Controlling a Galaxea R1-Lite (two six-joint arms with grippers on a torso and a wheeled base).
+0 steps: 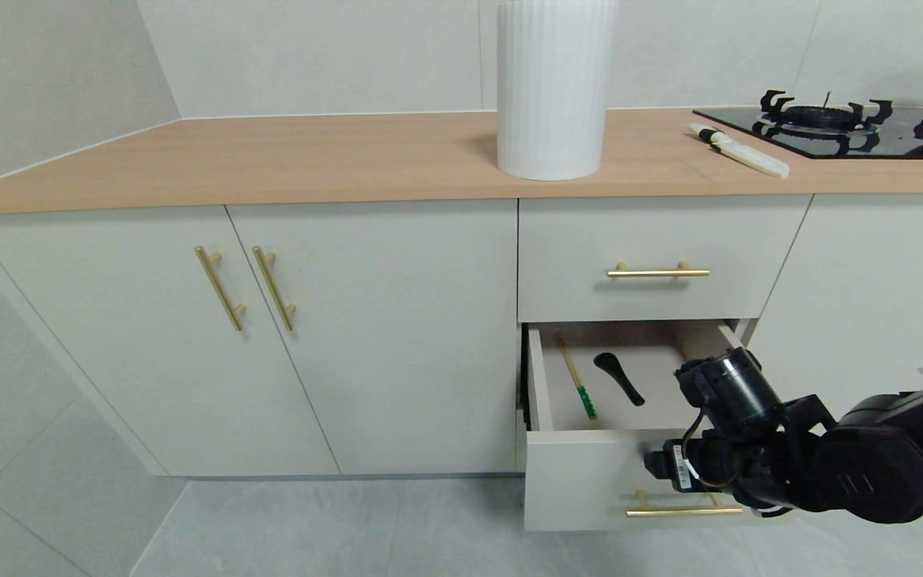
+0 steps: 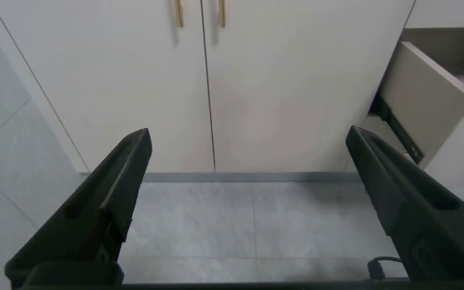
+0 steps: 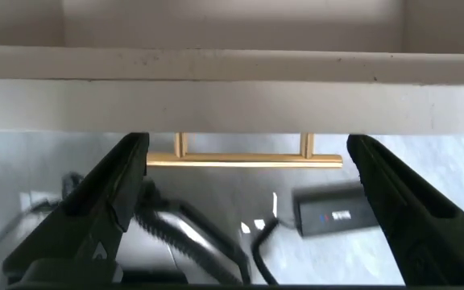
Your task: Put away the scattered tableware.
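Right hand (image 3: 246, 147) spread, held low before the open drawer (image 1: 582, 481) and its gold handle (image 3: 244, 161); left hand (image 2: 248, 137) spread, facing cabinet doors (image 2: 296, 80).

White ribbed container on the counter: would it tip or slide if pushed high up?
Probably tips: the container stands taller than its base is wide. Pushed low, it likely slides on the smooth counter.

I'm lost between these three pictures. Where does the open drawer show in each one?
Head view: the open drawer sits low on the right, under the closed drawer.
Left wrist view: the drawer juts out beside the cupboard doors.
Right wrist view: the drawer's front is seen steeply from above.
Shared landmark: the gold handle on the drawer's front, in the head and right wrist views.
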